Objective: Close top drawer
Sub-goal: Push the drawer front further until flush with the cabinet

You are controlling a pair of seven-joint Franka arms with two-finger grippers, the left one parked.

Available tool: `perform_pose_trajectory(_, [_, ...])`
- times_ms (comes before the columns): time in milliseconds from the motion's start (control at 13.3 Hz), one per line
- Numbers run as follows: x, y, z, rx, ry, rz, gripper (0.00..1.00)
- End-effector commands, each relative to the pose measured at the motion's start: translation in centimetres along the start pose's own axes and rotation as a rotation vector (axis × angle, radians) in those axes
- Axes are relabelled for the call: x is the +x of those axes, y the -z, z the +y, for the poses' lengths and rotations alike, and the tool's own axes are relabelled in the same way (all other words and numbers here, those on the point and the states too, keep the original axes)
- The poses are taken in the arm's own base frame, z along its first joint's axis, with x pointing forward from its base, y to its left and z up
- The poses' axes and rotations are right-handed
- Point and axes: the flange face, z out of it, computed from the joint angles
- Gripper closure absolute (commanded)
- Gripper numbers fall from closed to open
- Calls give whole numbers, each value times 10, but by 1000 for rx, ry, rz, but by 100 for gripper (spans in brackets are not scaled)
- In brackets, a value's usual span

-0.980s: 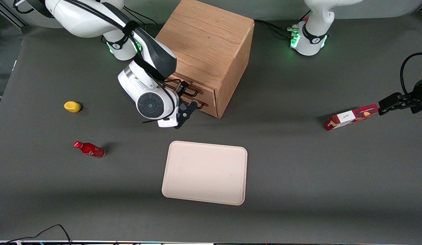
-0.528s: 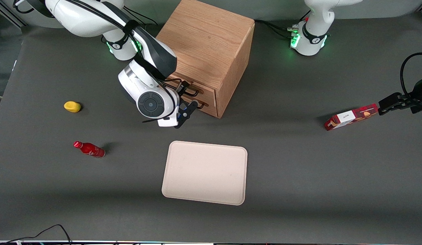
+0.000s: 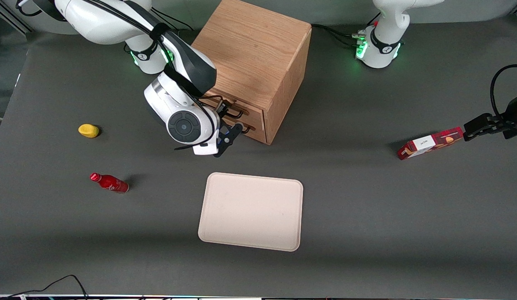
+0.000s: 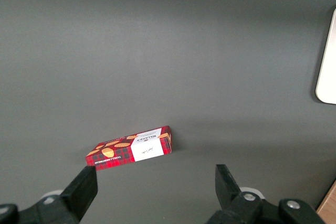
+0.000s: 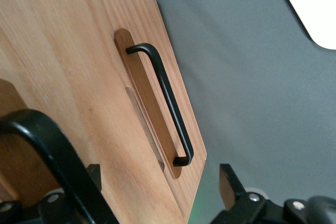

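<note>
the top drawer (image 3: 237, 109) is the upper of two light oak fronts in a cube-shaped wooden cabinet (image 3: 254, 58) that stands on the dark grey table (image 3: 366, 200) near the working arm's base. it sits flush with the cabinet face, as far as the front view shows. its thin black wire handle (image 5: 52, 156) shows close up in the right wrist view as a bent rod against smooth, fine-grained wood. the lower drawer (image 5: 157, 145) carries a similar black handle (image 5: 165, 106) set over a rounded recess.

the gripper (image 3: 228, 139) hovers just in front of the drawer fronts, level with the upper drawer, its black fingers spread apart and holding nothing.

nearer the front camera lies a flat cream tray (image 3: 251, 211) with rounded corners. toward the working arm's end lie a small yellow lump (image 3: 88, 130) and a red bottle (image 3: 109, 182) on its side. toward the parked arm's end lies a red patterned box (image 4: 131, 149).
</note>
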Motion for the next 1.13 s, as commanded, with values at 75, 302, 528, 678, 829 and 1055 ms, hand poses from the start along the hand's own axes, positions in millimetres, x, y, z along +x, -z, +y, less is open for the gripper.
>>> perform_pose_trajectory(75, [-8,20,-6,6,-27,-1,0])
perform_pose_trajectory(302, [-12,35,-5,1,-31,9,0])
perform_pose_trajectory(528, [-22,58,8,-16,-65,49,0])
perform_pose_trajectory(678, [-32,80,22,-17,-96,77,0])
perform_pose_trajectory(829, [-44,106,40,7,-132,105,0])
perform_pose_trajectory(1055, [-60,128,54,-4,-172,132,0])
